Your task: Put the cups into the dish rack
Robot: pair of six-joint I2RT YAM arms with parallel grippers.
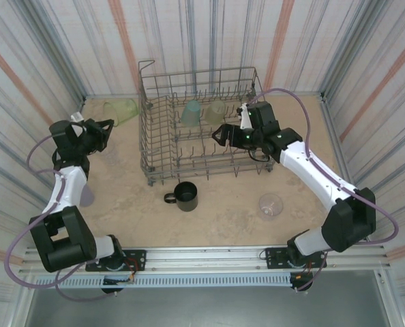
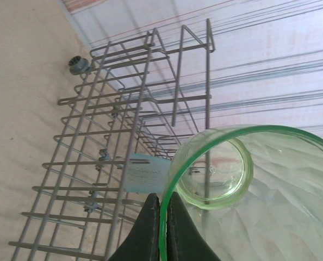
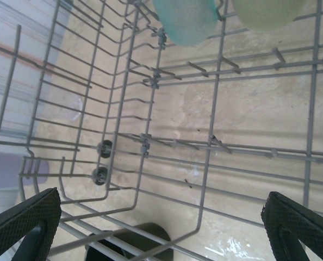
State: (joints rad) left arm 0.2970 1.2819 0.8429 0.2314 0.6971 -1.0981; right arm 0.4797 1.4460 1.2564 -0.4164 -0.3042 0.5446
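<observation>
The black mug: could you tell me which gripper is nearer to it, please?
Right. The right gripper hovers over the dish rack beyond the black mug; the left gripper is farther, left of the rack, pinching a green cup.

Dish rack [image 1: 146, 129]: near rows are standing open between the tines [image 1: 189, 146]; teal cup [image 1: 191, 113] and pale green cup [image 1: 216, 109] are blocking the far row. Black mug [image 1: 185, 196] is sitting just outside the near wall. Purple cup is standing on the table left of the rack.

No legible text, label, brand or number anywhere. Checked the dish rack [image 1: 148, 136], the black mug [image 1: 185, 196], the green tumbler [image 2: 292, 206] and the striped walls [image 1: 291, 41] — plain surfaces, nothing readable.
</observation>
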